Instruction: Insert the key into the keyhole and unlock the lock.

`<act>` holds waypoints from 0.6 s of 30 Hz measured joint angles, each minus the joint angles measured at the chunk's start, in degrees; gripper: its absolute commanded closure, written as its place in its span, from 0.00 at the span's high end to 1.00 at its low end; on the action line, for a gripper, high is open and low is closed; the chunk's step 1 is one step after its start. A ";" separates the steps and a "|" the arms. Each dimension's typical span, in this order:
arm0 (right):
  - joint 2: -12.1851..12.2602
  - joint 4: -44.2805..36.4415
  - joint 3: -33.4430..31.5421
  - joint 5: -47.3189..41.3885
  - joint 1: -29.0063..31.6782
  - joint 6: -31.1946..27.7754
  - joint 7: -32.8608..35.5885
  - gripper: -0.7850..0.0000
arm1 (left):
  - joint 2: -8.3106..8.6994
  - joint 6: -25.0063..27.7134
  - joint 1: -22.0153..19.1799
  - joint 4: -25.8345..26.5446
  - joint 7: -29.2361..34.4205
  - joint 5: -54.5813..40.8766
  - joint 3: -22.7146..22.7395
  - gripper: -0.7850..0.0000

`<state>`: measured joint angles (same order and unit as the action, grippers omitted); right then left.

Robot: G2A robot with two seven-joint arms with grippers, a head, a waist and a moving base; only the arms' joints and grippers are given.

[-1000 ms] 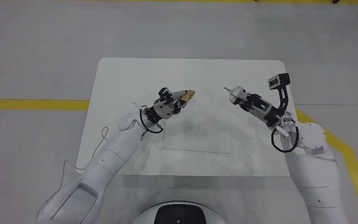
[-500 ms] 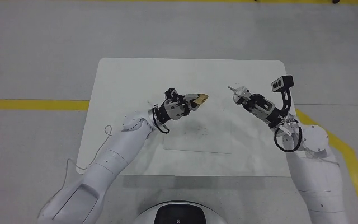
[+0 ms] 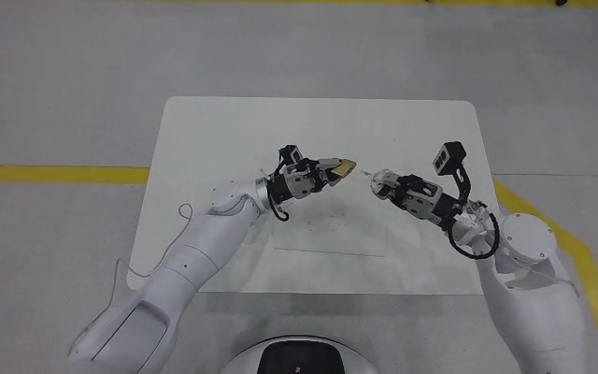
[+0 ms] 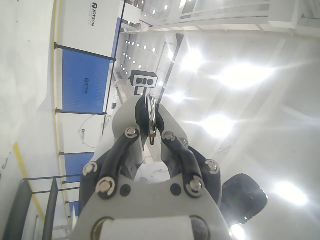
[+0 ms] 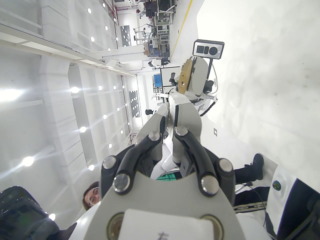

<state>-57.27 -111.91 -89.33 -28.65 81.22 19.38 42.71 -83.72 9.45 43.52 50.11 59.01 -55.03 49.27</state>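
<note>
I see the white table lying below the lock, which is held up off the table's surface, over its middle. My left claw is clamped on the lock from the shackle end. In the left wrist view the silver shackle sits pinched between the two fingers, and they hide most of the brass body, so I only catch a sliver of it there. My right claw sits opposite the lock's brass end, pointed at it, with its fingers closed tight on the key. From above the key is just a small pale tip poking out towards the lock, close to it but with a gap between them. In the right wrist view it shows only as a thin edge between the fingers, too slim for me to read its shape. That same view shows the lock's bottom face turned towards the key, with the keyhole as a small dark spot. I cannot tell how well the key lines up with it.
</note>
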 measured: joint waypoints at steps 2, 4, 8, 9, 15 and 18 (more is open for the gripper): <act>0.00 -0.50 0.67 0.78 -0.14 0.33 -0.52 0.00 | 0.07 0.00 0.05 0.55 -0.37 1.28 0.24 0.00; -0.01 -0.88 1.28 1.18 -0.36 0.59 -0.76 0.00 | 0.10 -0.26 0.21 0.99 -0.59 1.73 0.54 0.00; -0.02 -1.55 2.02 2.20 -0.77 1.43 -1.83 0.00 | 0.15 -0.75 0.59 1.56 -0.60 2.03 1.28 0.00; -0.01 -1.80 2.17 2.79 -0.81 1.86 -2.49 0.00 | 0.16 -0.89 0.66 1.64 -0.57 2.14 1.49 0.00; -0.06 -2.10 2.77 2.99 -0.99 3.27 -4.30 0.00 | 0.19 -1.36 0.71 2.11 -0.34 3.13 2.39 0.00; -0.09 -1.97 3.06 2.89 -1.22 3.81 -4.89 0.00 | 0.20 -1.59 0.70 2.38 -0.38 3.84 2.70 0.00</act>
<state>-57.36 -113.87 -86.27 -25.76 80.00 23.20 37.82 -83.52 7.87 44.22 52.49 58.63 -51.20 51.97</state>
